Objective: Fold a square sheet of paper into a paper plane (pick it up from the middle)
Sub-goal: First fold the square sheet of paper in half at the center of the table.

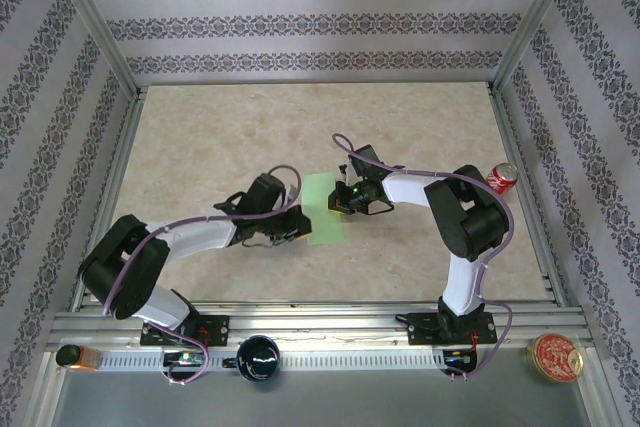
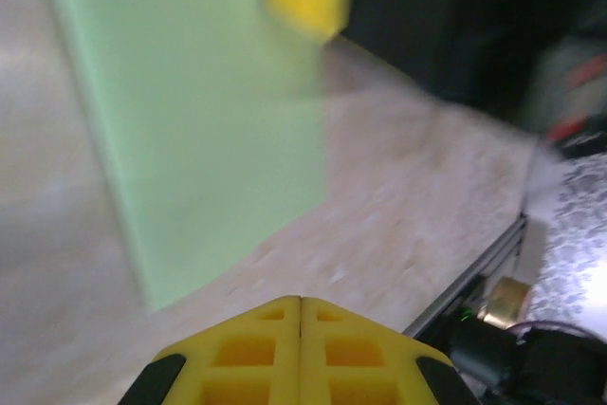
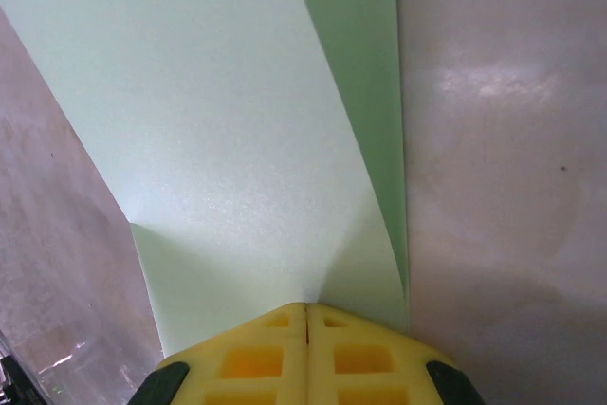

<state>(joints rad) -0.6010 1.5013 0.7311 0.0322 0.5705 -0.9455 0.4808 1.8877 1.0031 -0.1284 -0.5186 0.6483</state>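
Right wrist: right hand (image 3: 305,310) pinches the thin light-green paper sheet (image 3: 218,120); left hand (image 2: 301,303) is closed, empty. I'd fold slowly, edges lined up.

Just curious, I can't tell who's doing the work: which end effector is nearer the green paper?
Right. The right end effector is shut on the edge of the square sheet of paper. The left end effector is shut beside the sheet, bare table between.
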